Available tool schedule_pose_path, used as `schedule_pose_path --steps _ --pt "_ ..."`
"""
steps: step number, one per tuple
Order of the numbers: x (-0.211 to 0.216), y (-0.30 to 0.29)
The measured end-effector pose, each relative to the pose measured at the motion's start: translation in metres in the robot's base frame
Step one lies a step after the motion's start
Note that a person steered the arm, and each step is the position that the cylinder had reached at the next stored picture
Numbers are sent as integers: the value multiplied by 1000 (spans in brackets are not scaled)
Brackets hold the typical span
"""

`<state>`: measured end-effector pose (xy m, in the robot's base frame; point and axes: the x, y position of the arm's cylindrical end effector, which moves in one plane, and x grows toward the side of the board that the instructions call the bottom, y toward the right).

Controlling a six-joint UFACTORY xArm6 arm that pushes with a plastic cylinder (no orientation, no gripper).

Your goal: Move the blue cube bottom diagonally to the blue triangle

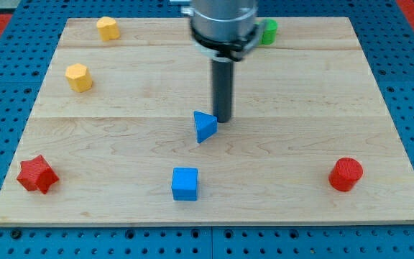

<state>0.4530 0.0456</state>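
Note:
The blue cube (185,183) sits on the wooden board near the view's bottom, a little left of centre. The blue triangle (205,126) lies near the board's middle, above and slightly right of the cube. My tip (223,119) comes down from the view's top and stands right beside the triangle's upper right side, touching or almost touching it. The tip is well above the cube and apart from it.
A red star (36,174) is at the bottom left. A red cylinder (346,174) is at the bottom right. Two yellow blocks (107,28) (79,77) are at the top left. A green block (268,32) is at the top, partly behind the arm.

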Motion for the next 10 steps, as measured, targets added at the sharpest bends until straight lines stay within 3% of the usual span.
schedule_pose_path --steps 1,2,3,4,5,6,7,10 --pt "54 37" --pt "130 -15" --pt "165 -63" --pt "165 -73" --pt "139 -98" --pt "80 -58" --pt "57 -38" --pt "67 173"
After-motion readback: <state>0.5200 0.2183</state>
